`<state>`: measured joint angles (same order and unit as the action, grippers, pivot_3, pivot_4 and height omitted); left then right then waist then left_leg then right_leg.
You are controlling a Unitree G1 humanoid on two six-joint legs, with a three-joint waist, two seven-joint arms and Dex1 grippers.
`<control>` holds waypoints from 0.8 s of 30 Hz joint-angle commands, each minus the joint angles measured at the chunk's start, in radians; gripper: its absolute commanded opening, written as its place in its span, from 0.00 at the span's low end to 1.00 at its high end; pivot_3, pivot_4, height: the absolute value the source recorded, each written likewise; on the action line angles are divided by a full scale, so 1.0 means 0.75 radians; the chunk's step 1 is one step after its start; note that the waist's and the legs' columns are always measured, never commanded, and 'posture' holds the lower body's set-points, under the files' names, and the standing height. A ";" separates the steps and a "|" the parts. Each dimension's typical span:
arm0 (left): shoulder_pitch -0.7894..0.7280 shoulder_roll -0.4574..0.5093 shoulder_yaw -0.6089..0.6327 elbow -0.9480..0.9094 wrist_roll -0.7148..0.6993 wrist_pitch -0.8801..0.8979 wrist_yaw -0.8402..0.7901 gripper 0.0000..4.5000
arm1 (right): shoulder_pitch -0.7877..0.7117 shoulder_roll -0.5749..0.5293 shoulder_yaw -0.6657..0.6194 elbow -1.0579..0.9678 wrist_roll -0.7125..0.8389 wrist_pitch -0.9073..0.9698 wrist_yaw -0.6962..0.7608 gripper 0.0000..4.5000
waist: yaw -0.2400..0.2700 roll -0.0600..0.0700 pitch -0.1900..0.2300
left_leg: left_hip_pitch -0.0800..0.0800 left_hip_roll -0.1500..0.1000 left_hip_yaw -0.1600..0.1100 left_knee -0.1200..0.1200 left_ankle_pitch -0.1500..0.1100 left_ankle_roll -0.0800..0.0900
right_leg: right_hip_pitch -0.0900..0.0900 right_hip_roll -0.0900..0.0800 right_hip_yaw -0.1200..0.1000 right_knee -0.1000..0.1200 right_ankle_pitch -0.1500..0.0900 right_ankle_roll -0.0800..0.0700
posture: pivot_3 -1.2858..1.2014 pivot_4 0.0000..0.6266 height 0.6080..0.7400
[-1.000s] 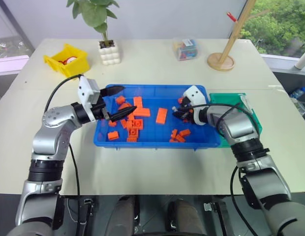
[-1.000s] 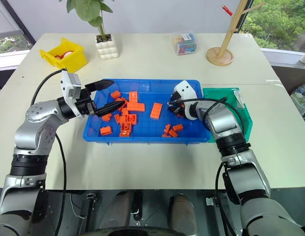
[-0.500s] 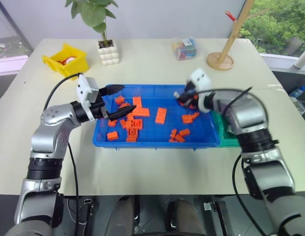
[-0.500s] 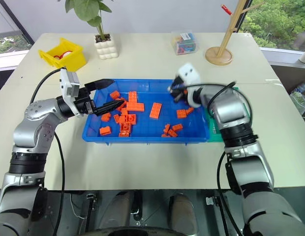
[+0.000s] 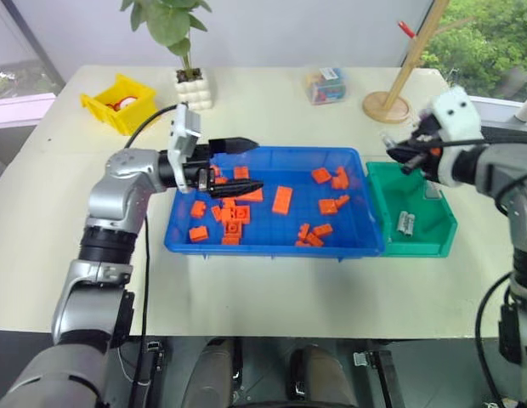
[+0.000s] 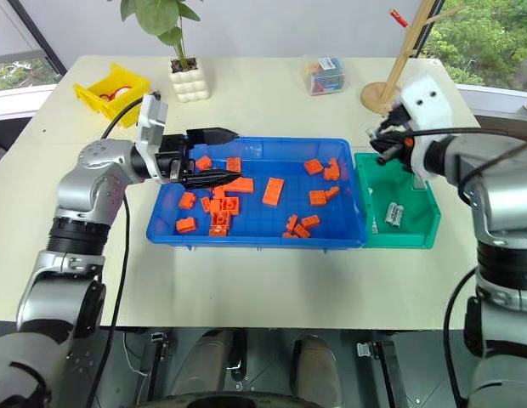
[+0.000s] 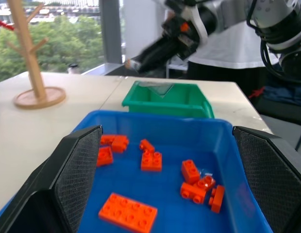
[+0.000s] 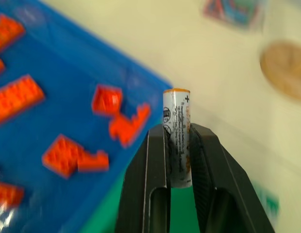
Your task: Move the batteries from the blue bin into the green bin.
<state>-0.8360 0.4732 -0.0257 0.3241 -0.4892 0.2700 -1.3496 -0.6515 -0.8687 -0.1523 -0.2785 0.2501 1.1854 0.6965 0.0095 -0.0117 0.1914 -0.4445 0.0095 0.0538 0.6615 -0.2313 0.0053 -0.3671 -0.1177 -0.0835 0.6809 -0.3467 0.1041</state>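
A yellow bin (image 5: 121, 100), potted plant (image 5: 185, 51) and wooden stand (image 5: 398, 81), perhaps a rack.

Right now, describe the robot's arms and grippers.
Both arms are silver-grey metal with black joint bands and loose black cables. A white boxy module sits at each wrist. The left gripper and right gripper each have two black tapered fingers with mesh-textured inner pads.

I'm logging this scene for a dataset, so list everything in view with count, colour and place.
blue bin: one, blue, table centre, holds many orange bricks
green bin: one, green, beside the blue bin
batteries: two, silvery, in green bin
battery: one, silvery, in right gripper
yellow bin: one, far left
plant pot: one, white, far side
clear box: one, far side
wooden stand: one, far right
left gripper: open, over blue bin
right gripper: shut on battery, over green bin
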 commanded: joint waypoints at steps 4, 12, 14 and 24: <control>-0.032 -0.046 0.007 0.051 0.027 -0.069 -0.012 1.00 | 0.200 0.006 -0.138 -0.110 0.075 0.064 -0.037 0.02 | 0.001 0.000 0.000 | 0.000 0.000 0.000 0.000 0.000 0.000 | 0.000 0.000 0.000 0.000 0.000 0.000 | 0.52 0.24 1.00; 0.003 -0.049 0.053 0.034 0.044 -0.117 0.071 1.00 | 0.235 0.026 -0.146 0.011 0.076 -0.052 -0.095 0.91 | 0.001 0.000 0.000 | 0.000 0.000 -0.001 0.000 0.000 0.000 | 0.001 0.000 0.000 -0.001 0.000 0.000 | 0.52 0.24 1.00; 0.012 -0.043 0.072 0.024 0.044 -0.128 0.098 1.00 | 0.212 0.020 -0.129 0.046 0.062 -0.099 -0.114 0.98 | 0.001 0.000 0.000 | 0.000 0.000 -0.001 0.000 0.000 0.000 | 0.001 0.000 0.000 -0.001 0.000 0.000 | 0.52 0.24 1.00; -0.017 0.048 0.357 0.012 0.006 -0.162 0.443 1.00 | -0.013 0.092 -0.231 0.484 -0.030 -0.765 -0.279 0.98 | -0.003 0.000 0.000 | 0.000 0.000 -0.001 0.000 0.000 0.000 | 0.001 0.000 0.000 0.000 0.000 0.000 | 0.52 0.24 1.00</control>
<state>-0.8308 0.4770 0.1799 0.3715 -0.4643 0.1670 -1.0599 -0.6406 -0.7915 -0.2781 0.0387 0.2531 0.7086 0.5171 0.0073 -0.0118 0.1915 -0.4442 0.0096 0.0531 0.6618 -0.2313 0.0052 -0.3664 -0.1179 -0.0838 0.6806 -0.3467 0.1041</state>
